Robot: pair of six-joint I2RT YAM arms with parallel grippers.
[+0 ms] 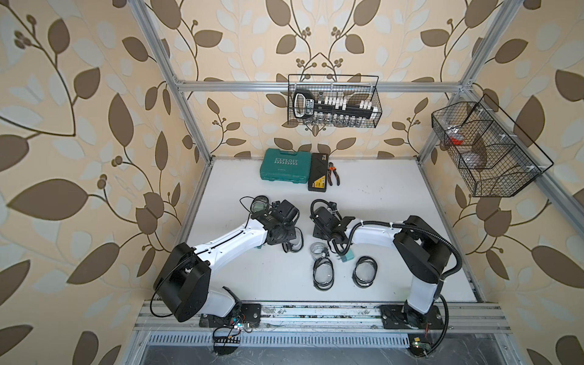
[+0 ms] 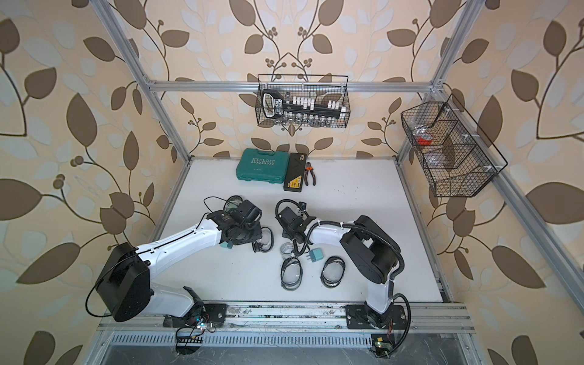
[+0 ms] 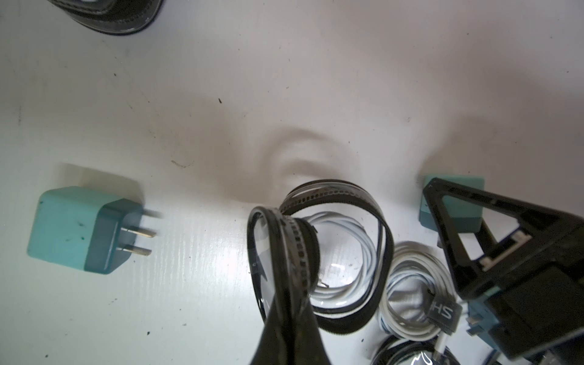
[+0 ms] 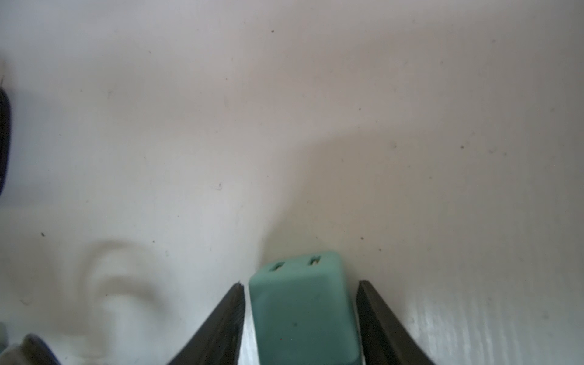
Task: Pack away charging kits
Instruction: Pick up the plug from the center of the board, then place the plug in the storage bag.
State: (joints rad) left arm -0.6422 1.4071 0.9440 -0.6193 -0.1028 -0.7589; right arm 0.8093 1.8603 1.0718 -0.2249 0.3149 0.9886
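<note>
Right wrist view puts the teal adapter (image 4: pixel 303 316) squarely between the jaws of your right tool (image 4: pixel 300 284). A sliver of white shows on either side, so the tool stands released around it, not yet clamped. Close evenly on the two flat side faces and stay low on the body. The cube looks smooth, and I judge it could twist or squirt out under a lopsided squeeze. Your left tool (image 3: pixel 281 322) is clenched on the rim of the pouch (image 3: pixel 331 189), holding its mouth up and open, with a white cable (image 3: pixel 363 246) coiled inside. Once your grip is firm, lift just enough to clear the loose cable coil (image 3: pixel 407 284) lying near the adapter. Then carry the cube to that mouth and lower it in before you let go. The two tools work close together, so watch for a bump. A second adapter (image 3: pixel 85 230) lies on its side by the left arm. The desk (image 1: pixel 395 221) is white, speckled with small dark marks, and carries a spare pouch (image 1: pixel 322 273) and another pouch (image 1: pixel 365 271) nearer the arm bases. At its back edge sit a teal tool case (image 1: pixel 286 169), a black flat case (image 1: pixel 319 172) and pliers (image 1: pixel 333 173). Leaf-patterned wallpaper and an aluminium frame enclose it, with a wire basket (image 1: pixel 335 101) on the back rail and a side basket (image 1: pixel 486 148) on your right.
</note>
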